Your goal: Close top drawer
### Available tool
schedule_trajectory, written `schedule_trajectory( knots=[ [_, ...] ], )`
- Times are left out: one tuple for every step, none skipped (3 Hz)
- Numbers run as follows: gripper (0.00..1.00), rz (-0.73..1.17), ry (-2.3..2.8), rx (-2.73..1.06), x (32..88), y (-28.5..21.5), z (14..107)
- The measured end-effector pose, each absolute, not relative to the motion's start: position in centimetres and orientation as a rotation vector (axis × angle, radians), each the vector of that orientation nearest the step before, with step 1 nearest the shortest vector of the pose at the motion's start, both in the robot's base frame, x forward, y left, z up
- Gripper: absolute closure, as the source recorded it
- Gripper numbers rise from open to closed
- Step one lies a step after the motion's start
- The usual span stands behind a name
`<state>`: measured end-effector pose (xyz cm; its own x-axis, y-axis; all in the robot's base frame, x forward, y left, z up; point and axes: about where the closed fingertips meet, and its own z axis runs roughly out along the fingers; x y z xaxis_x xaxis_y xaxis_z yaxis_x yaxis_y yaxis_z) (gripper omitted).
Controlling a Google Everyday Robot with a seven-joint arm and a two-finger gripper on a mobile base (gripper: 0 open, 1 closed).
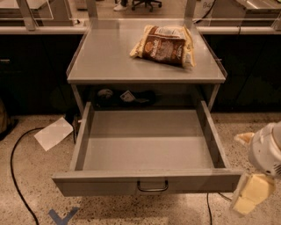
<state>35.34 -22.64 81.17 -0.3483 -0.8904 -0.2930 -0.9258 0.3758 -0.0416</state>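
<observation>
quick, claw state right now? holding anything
Claw: open; it is low at the right, by the right front corner of the open top drawer.

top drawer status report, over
Gripper low right, off the drawer front's right end. Top drawer wide open. Snack bag up on the cabinet top, not in the way.

It looks like a robotics lab: long benches behind a grey metal worktop, chair castors, a cable across the speckled floor, and a blue tape mark. The pincer hangs spread at lower right.
</observation>
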Motion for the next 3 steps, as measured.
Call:
schedule_trajectory(
  knots=[
    [0.19, 0.337, 2.386, -1.544, 32.94, -22.99, 76.78],
    [0.42, 0.338, 2.385, -1.546, 32.86, -22.87, 76.88],
    [0.65, 0.338, 2.385, -1.546, 32.86, -22.87, 76.88]
  ],
)
